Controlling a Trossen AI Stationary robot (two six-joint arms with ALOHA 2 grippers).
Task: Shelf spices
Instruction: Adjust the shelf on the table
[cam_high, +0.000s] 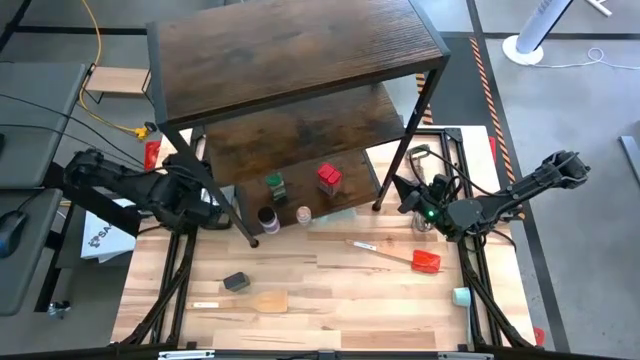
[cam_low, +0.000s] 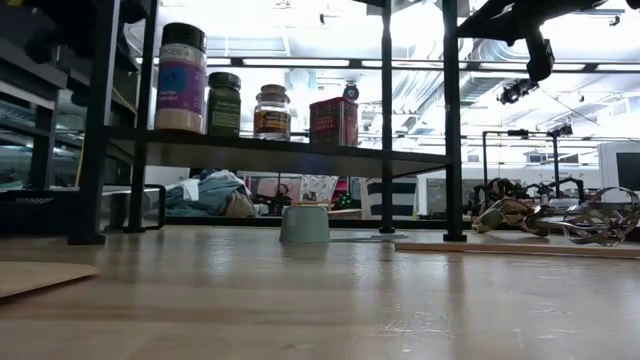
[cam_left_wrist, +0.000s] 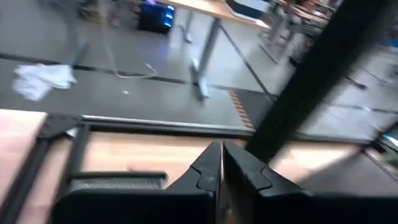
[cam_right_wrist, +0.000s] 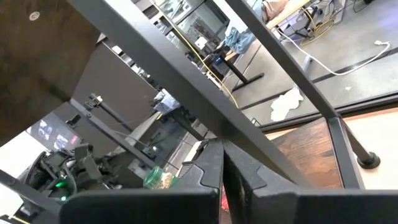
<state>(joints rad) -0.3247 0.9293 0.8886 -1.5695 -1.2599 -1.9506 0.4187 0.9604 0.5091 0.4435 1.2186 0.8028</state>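
Dark wood boards in a thin black frame make up the shelf, standing at the far half of the table. Four jars sit in a row on its lowest board: a tall white-labelled jar, a green-lidded jar, a small pale jar and a red tin. From above, the green-lidded jar and the red tin stand further back, the other two close to the board's front edge.

One small dark block lies on the table, well apart from the shelf, near a wooden spatula.

Both claws are pressed together and empty. The left gripper is beside the shelf's front left leg; the right gripper is at the shelf's right side, near a post.

Risks, as I judge them: either arm swinging away could clip a leg and jolt the shelf, tipping the two jars nearest the edge.
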